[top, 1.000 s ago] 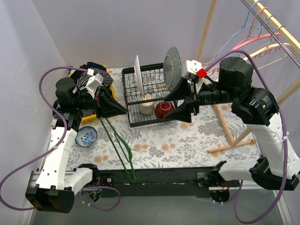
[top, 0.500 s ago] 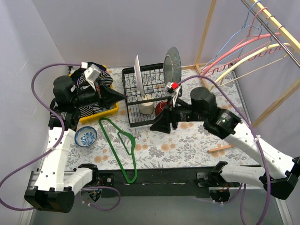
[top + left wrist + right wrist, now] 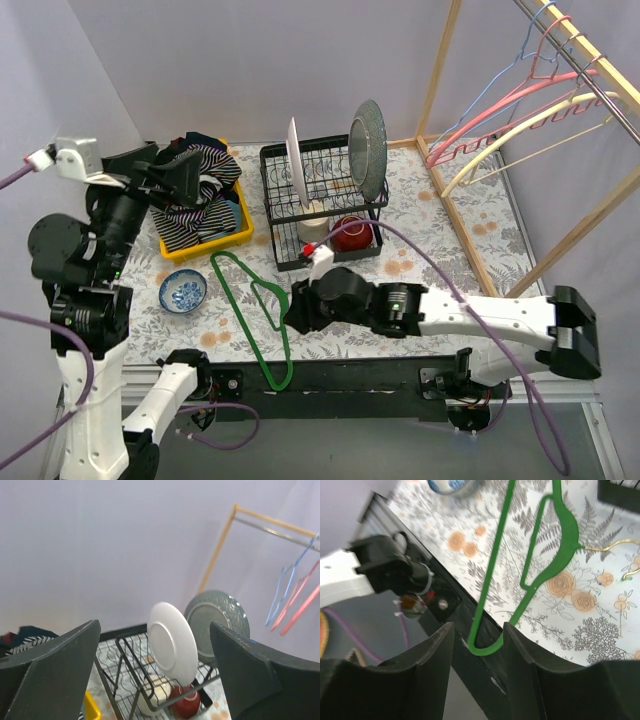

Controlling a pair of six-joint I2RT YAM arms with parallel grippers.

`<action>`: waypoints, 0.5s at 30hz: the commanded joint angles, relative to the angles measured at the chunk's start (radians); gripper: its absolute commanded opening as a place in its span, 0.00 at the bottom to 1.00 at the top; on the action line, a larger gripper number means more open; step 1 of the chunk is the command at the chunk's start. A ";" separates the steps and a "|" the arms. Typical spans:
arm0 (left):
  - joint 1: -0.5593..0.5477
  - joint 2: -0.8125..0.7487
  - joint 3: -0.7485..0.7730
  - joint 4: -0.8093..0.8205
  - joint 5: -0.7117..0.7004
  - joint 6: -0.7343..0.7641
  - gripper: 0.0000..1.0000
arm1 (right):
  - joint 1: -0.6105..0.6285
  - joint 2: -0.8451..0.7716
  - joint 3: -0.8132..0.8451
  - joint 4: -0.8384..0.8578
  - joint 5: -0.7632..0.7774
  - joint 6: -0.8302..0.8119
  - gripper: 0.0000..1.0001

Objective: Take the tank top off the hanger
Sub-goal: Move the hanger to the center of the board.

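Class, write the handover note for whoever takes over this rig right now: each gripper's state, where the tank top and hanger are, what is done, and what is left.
Left gripper: open, empty, raised above the back left of the table.
Right gripper: open, empty, low over the near end of the green hanger.
The hanger lies flat and bare on the table.
The striped tank top lies bunched in the yellow bin.
Done: the top is off the hanger.
Left: to pick up the hanger and move it.

Left arm reared high; left gripper (image 3: pixel 182 178) spread wide, empty; right arm stretched low, leftward; right gripper (image 3: pixel 476 630) narrowly parted, empty.
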 commanded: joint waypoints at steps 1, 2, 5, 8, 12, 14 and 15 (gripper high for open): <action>-0.001 -0.034 0.040 -0.027 -0.163 -0.010 0.95 | 0.064 0.192 0.131 -0.081 0.073 -0.031 0.51; -0.001 -0.045 0.043 -0.027 -0.191 -0.012 0.98 | 0.073 0.222 0.151 -0.091 0.061 -0.032 0.50; -0.001 -0.070 0.060 -0.034 -0.235 -0.012 0.98 | 0.101 0.323 0.208 -0.098 -0.042 -0.052 0.50; -0.001 -0.077 0.080 -0.051 -0.281 -0.013 0.98 | 0.112 0.417 0.251 -0.073 -0.220 -0.063 0.49; -0.001 -0.096 0.086 -0.054 -0.301 -0.013 0.98 | 0.147 0.509 0.291 -0.108 -0.269 -0.040 0.48; -0.001 -0.099 0.082 -0.060 -0.303 -0.015 0.98 | 0.155 0.547 0.300 -0.111 -0.283 -0.028 0.49; -0.003 -0.100 0.077 -0.064 -0.300 -0.015 0.98 | 0.155 0.561 0.307 -0.128 -0.283 -0.020 0.50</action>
